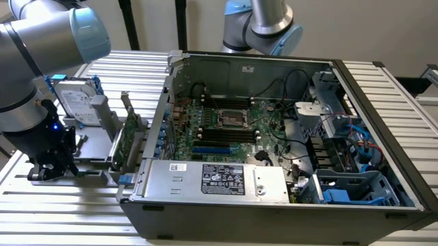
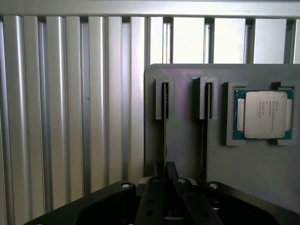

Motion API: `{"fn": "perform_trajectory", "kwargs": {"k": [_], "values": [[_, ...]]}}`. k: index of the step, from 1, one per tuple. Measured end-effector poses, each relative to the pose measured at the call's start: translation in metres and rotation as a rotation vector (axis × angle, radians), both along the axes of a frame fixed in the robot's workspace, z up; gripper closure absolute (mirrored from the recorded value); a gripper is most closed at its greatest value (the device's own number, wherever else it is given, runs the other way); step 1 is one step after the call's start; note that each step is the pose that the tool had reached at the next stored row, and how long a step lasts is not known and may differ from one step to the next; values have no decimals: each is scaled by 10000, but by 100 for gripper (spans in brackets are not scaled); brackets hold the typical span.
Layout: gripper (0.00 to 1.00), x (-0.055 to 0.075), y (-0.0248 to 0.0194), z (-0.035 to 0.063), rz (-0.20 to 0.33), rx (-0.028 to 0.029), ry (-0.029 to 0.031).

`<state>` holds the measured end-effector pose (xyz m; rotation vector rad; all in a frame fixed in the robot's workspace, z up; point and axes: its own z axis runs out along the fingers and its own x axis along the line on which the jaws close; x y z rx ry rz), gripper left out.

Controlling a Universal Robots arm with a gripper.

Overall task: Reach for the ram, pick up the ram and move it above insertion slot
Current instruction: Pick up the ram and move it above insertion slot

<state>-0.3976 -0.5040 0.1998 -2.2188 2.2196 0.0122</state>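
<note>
Table (image 1: 61,205): silver, ribbed slats. Fixture plate (image 2: 262,168): grey. CPU (image 2: 265,115): silver lid, teal edge. Mainboard (image 1: 233,123): green. Gripper (image 2: 165,165): blk. Arm jnt caps (image 1: 92,33): lt blue.

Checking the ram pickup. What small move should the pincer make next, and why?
Probably ease the pincer straight up with the ram: it stands on edge in the gray holder, in line with the pincer, seated in its slot and not yet lifted.

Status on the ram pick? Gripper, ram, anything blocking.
Gripper low over gray holder. Ram on edge in its slot, in line with gripper. Second stick in neighbouring slot, CPU beyond it; nothing between gripper and ram.
</note>
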Motion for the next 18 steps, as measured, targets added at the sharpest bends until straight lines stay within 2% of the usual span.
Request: {"fn": "perform_trajectory", "kwargs": {"k": [11,14,18], "values": [[87,0,0,9,-2,26,-3],[87,0,0,65,-2,37,0],[87,2,0,217,-2,45,6]]}}
